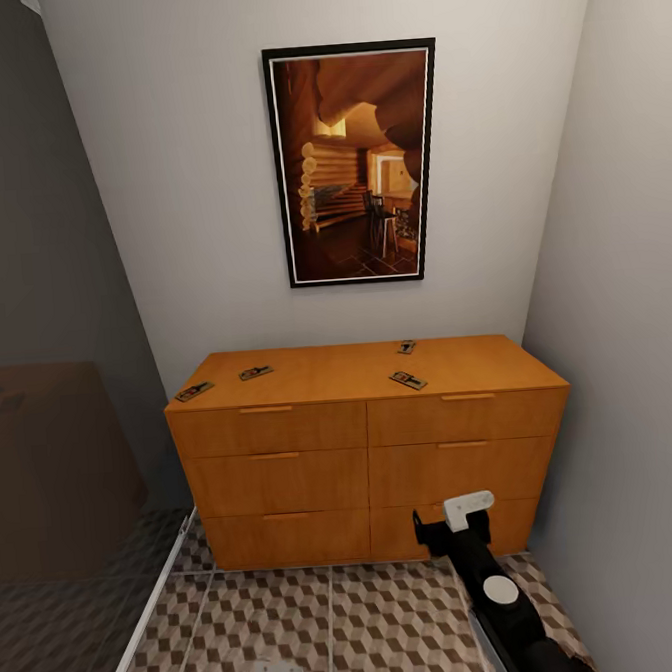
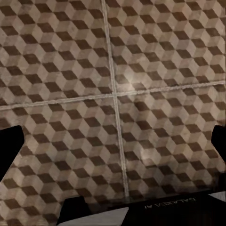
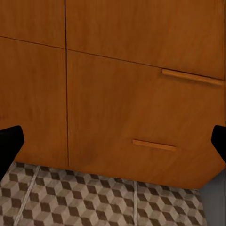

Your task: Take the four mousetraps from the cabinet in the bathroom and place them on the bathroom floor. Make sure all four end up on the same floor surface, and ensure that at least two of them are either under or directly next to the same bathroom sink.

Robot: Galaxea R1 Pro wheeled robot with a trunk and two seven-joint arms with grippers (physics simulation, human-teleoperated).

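Four mousetraps (image 1: 407, 379) lay on the cabinet (image 1: 369, 454) top; light, stiff, I judged, edge-gripped. My right pincer (image 3: 113, 141) gaped empty.

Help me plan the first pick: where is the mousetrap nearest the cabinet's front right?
In the head view, that mousetrap lies flat on the cabinet top, right of centre near the front edge, just in front of another mousetrap.

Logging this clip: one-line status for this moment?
phase: approach | four small brown wooden mousetraps on orange-brown wooden cabinet top | right tool empty, facing drawers
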